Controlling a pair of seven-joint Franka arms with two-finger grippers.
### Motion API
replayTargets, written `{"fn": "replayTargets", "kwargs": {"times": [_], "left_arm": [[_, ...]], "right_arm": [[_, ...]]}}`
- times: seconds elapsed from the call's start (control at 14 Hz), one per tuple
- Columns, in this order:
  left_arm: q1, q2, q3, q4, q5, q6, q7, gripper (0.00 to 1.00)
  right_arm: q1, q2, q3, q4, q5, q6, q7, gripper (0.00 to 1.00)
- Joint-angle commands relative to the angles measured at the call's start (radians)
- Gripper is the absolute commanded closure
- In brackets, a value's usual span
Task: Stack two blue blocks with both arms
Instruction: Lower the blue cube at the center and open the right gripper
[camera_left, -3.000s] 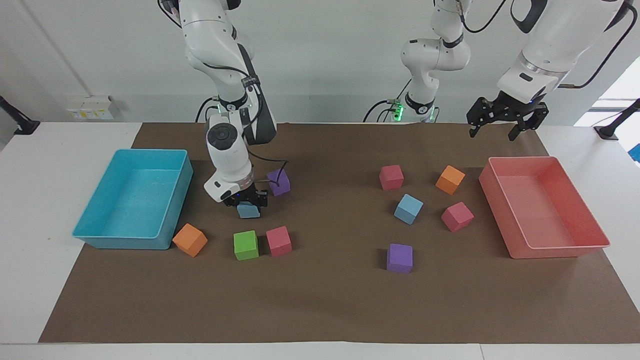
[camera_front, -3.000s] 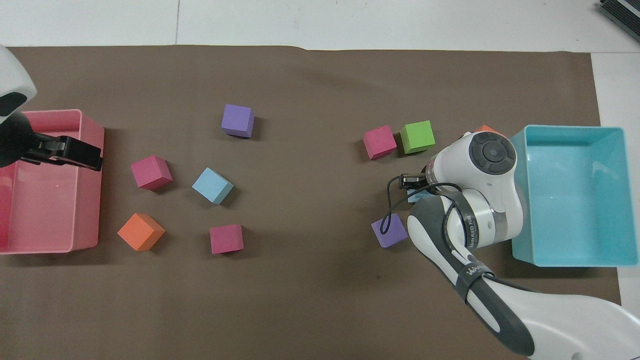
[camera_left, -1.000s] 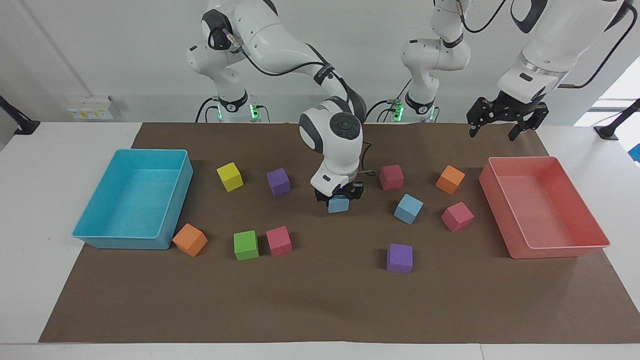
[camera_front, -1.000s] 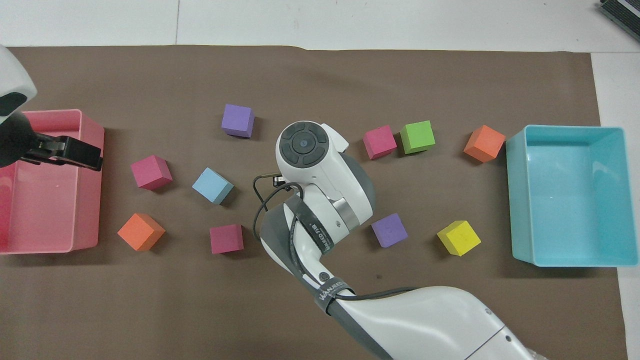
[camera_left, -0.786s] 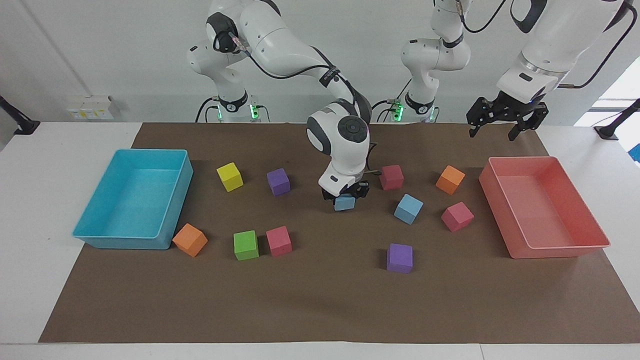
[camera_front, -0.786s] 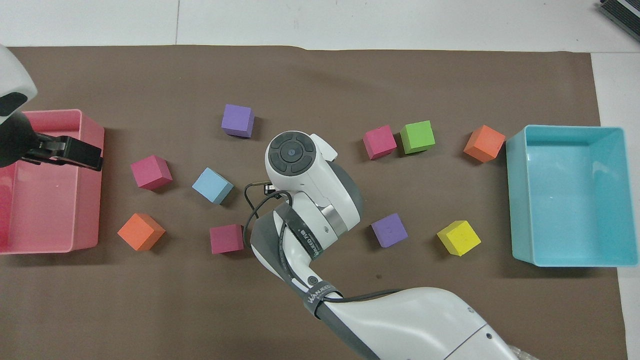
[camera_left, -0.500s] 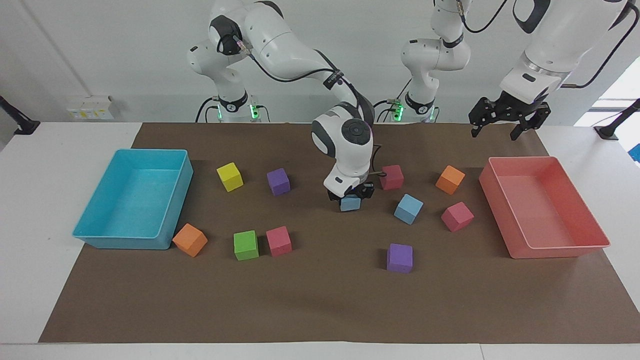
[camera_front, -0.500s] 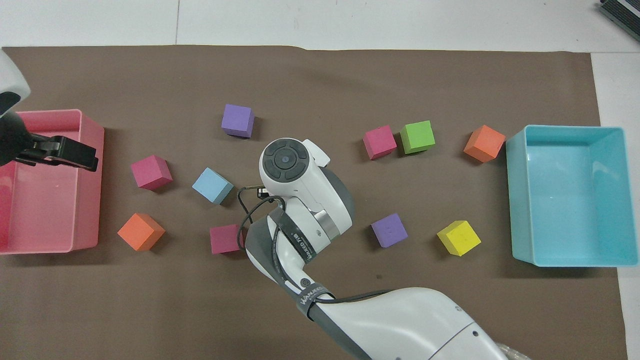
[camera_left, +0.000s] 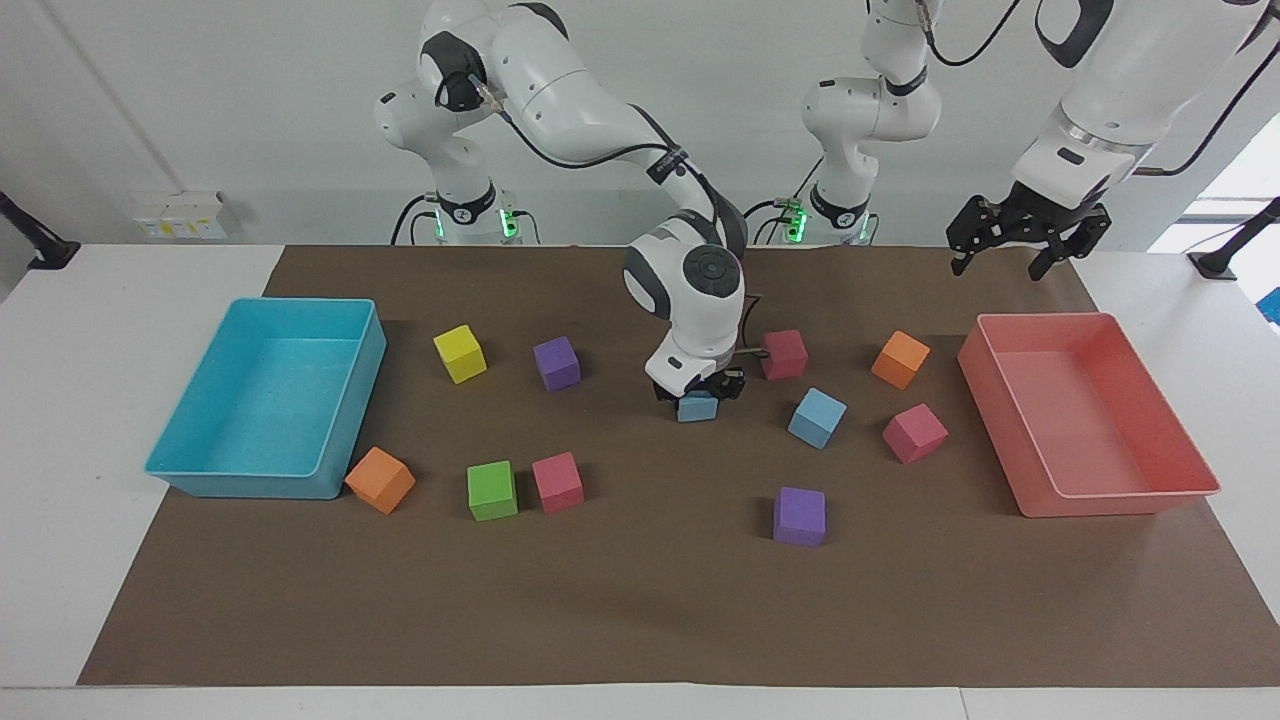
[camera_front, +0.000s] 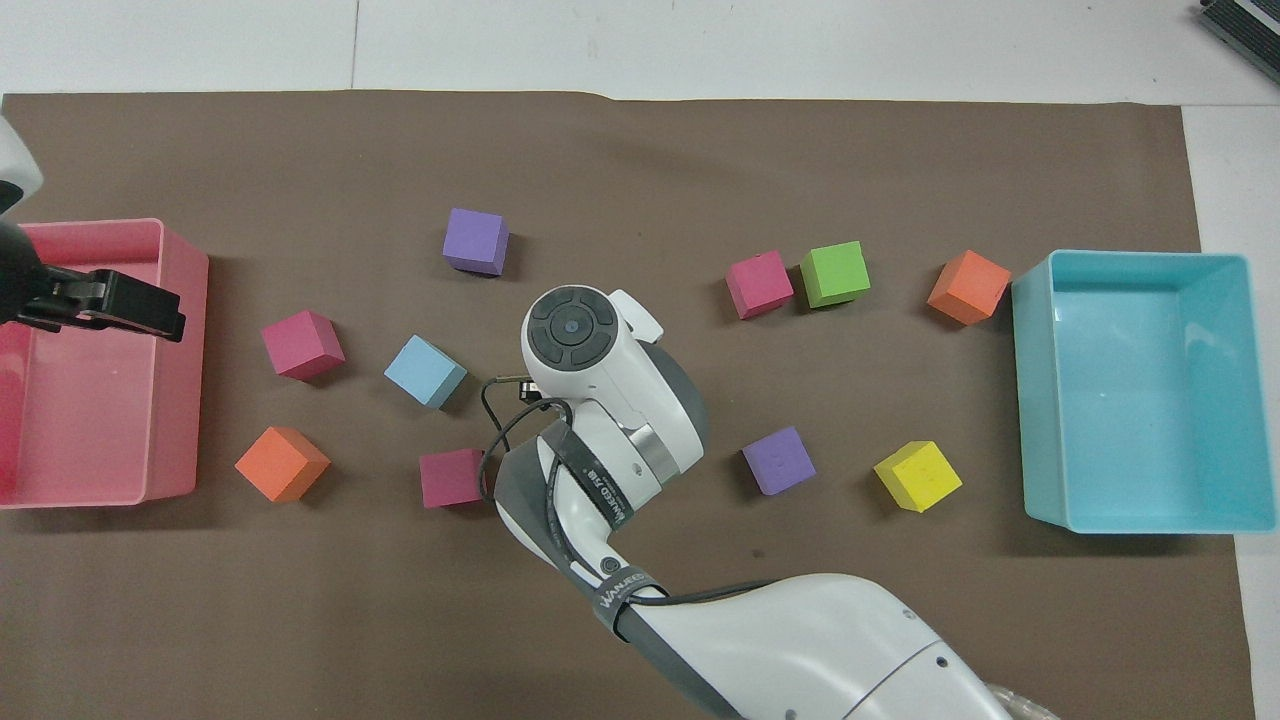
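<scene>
My right gripper (camera_left: 697, 396) is shut on one blue block (camera_left: 697, 408) and holds it low over the middle of the brown mat. In the overhead view the right arm's wrist (camera_front: 572, 330) hides both this block and the gripper. The other blue block (camera_left: 817, 417) (camera_front: 425, 371) rests turned on the mat, a short way toward the left arm's end from the held one, with nothing touching it. My left gripper (camera_left: 1000, 262) (camera_front: 120, 303) hangs open and empty in the air over the pink tray's rim, where the left arm waits.
A pink tray (camera_left: 1100, 505) stands at the left arm's end and a turquoise tray (camera_left: 372, 350) at the right arm's end. Magenta (camera_left: 783, 354), orange (camera_left: 900, 359) and purple (camera_left: 799, 516) cubes ring the free blue block. Yellow (camera_left: 459, 353), green (camera_left: 491, 490) and other cubes lie toward the turquoise tray.
The right arm has carried the blue block from near the turquoise tray to the mat's middle, slowing beside the other blue block. The left gripper has drifted slightly outward.
</scene>
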Motion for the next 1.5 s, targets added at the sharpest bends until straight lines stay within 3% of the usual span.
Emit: {"fn": "replayTargets", "kwargs": {"times": [0.0,0.5,0.57,0.79,0.86,1.43], "left_arm": [[0.009,-0.010,-0.007,0.002,0.003,-0.011,0.008,0.00],[0.012,-0.019,-0.007,-0.010,0.003,-0.009,0.008,0.00],[0.012,-0.019,-0.007,-0.010,0.000,-0.009,0.007,0.00],[0.011,-0.019,-0.007,-0.010,-0.001,-0.009,0.008,0.00],[0.011,-0.019,-0.007,-0.012,-0.001,-0.011,0.008,0.00],[0.012,-0.021,-0.007,-0.021,-0.001,0.020,0.003,0.00]], "right_arm": [[-0.001,-0.007,0.002,-0.019,-0.003,0.022,0.027,1.00],[-0.001,-0.011,0.000,-0.038,-0.020,0.028,0.030,0.98],[-0.001,-0.011,-0.001,-0.038,-0.022,0.028,0.030,0.87],[-0.004,-0.011,-0.004,-0.036,-0.049,0.027,0.030,0.09],[-0.004,-0.011,-0.004,-0.035,-0.049,0.027,0.030,0.00],[-0.055,-0.105,-0.003,-0.036,0.007,0.007,0.018,0.00]]}}
